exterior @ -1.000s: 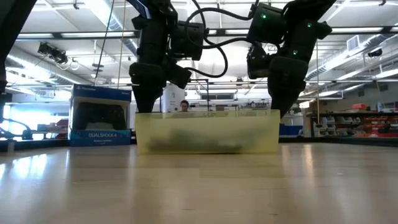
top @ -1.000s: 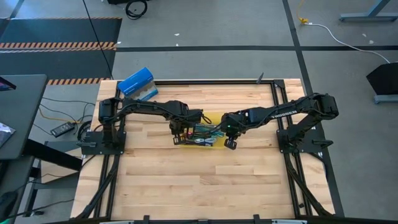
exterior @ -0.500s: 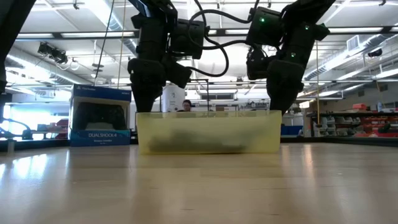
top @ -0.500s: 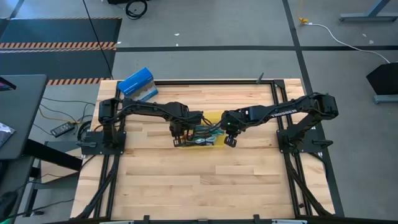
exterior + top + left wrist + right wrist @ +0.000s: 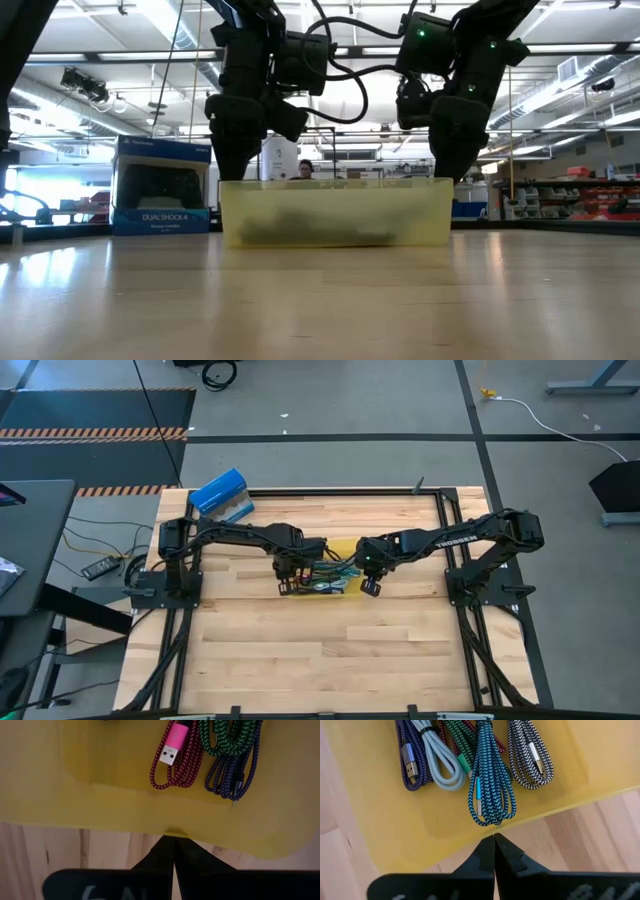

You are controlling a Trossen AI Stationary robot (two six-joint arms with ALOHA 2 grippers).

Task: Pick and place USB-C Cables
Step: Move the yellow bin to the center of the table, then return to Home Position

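The USB-C cables [image 5: 485,775] all lie bundled inside the yellow tray [image 5: 340,550] at the middle of the wooden surface [image 5: 320,650], apparently gathered there as the task's goal. The left gripper [image 5: 174,851] hangs over the tray's left rim and the right gripper [image 5: 494,849] over its right rim. Both pairs of fingers are pressed together and empty, cables just beyond their tips.

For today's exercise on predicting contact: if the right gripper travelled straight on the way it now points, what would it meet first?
Probably the rim of the yellow tray. The right gripper, fingers shut, points at that edge, with the teal cable just beyond it. Depth is unclear, so it might already be touching.
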